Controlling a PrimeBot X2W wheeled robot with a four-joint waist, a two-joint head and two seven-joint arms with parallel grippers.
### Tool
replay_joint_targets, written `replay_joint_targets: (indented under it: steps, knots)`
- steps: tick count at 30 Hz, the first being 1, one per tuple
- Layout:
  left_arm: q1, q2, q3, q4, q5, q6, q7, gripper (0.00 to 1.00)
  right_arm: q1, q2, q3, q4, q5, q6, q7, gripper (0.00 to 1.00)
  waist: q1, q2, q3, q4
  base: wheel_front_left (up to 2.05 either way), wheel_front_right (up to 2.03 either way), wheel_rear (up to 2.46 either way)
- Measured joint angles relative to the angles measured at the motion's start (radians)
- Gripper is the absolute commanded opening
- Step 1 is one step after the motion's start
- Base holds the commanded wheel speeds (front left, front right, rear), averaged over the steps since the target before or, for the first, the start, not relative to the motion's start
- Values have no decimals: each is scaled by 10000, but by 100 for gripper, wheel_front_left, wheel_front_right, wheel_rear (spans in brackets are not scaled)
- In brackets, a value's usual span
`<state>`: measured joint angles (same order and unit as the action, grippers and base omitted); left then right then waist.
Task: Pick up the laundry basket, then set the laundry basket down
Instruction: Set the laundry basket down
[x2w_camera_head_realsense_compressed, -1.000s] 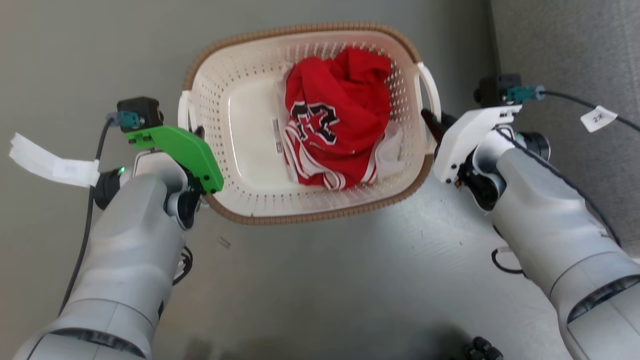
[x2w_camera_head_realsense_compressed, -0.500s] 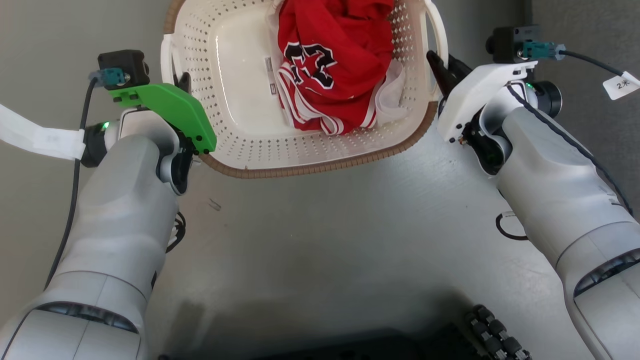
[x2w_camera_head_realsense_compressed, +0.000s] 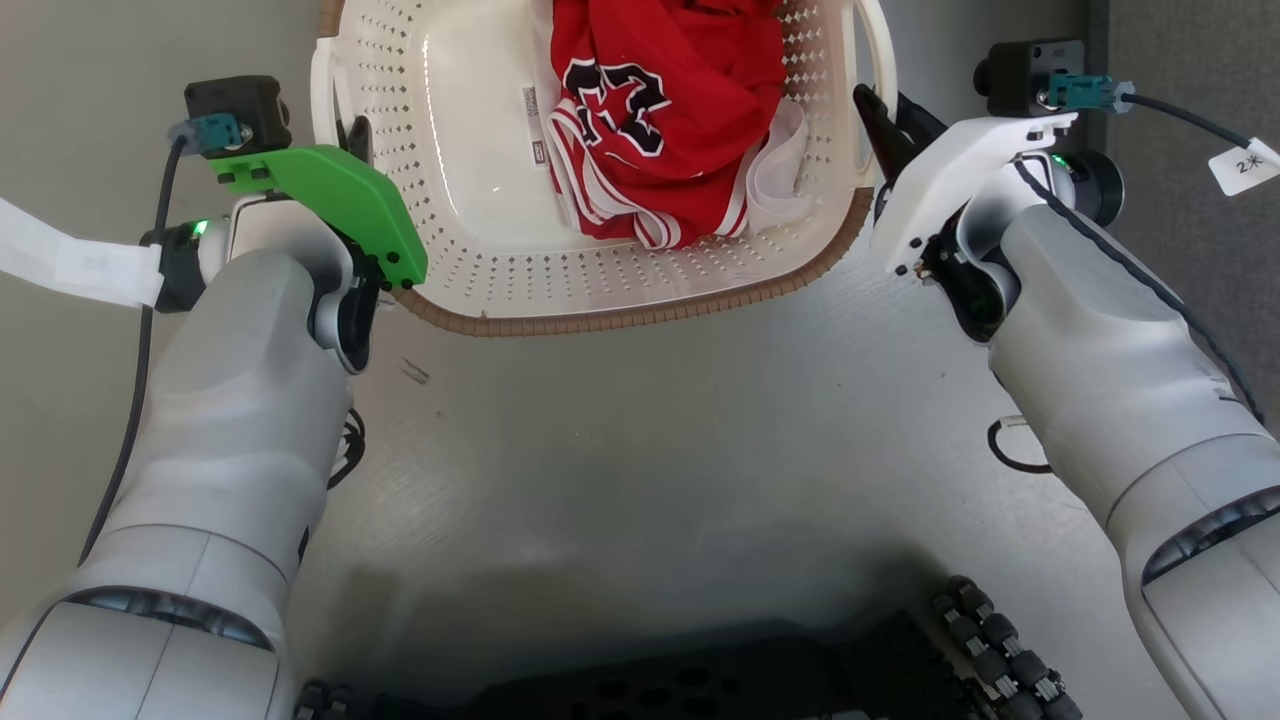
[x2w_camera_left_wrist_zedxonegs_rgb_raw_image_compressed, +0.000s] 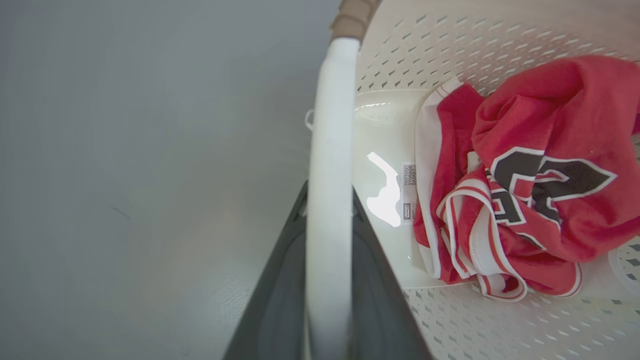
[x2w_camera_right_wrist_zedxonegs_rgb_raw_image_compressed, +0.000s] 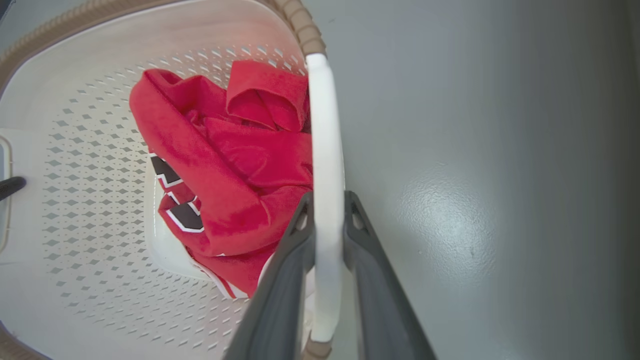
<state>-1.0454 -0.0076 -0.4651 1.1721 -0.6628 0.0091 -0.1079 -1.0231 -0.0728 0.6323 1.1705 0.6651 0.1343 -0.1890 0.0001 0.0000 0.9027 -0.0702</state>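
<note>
The laundry basket (x2w_camera_head_realsense_compressed: 600, 318) is at top centre of the frame. Left jaws are closed on its left handle (x2w_camera_left_wrist_zedxonegs_rgb_raw_image_compressed: 330, 125), right jaws on its right handle (x2w_camera_right_wrist_zedxonegs_rgb_raw_image_compressed: 326, 150). Grasp complete; lift height unclear; release remains.

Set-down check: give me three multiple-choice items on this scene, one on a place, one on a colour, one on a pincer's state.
1. Where does the red jersey lie in the laundry basket? A left half; B right half; C outside it.
2. The basket's rim is: A brown; B green; C black.
3. The right pincer is: A open, clear of everything; B gripping the jersey; C closed on a white handle.
Answers: B, it lies in the robot's-right half; A, a woven-look brown band; C, both fingers hug the handle.
</note>
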Motion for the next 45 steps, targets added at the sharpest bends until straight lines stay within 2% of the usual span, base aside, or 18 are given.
replay_joint_targets:
  steps: [30,31,32,33,37,45]
  knots:
    - [-407,-23,-21,468,-17,-268,-35,0,-358,71,12,311,123,109,-221,0,-2,0,455,13,0,0,0]
    - [-413,-29,21,462,-46,-270,-61,0,-370,69,40,311,121,109,-253,13,-2,0,455,14,0,0,0]
    - [-417,-52,100,454,-119,-270,-174,100,-390,71,56,311,121,109,-270,85,-2,0,455,19,0,0,0]
    - [-423,-63,107,460,-165,-324,-186,100,-407,75,86,314,119,105,-276,100,-1,0,453,23,0,0,0]
    - [-430,167,140,520,-221,-500,-222,100,-407,-104,180,401,86,-4,-303,100,-1,0,408,52,0,0,0]
    - [-414,224,130,604,-263,-681,-525,100,-389,-109,211,393,73,-15,-410,100,-2,0,53,104,0,0,0]
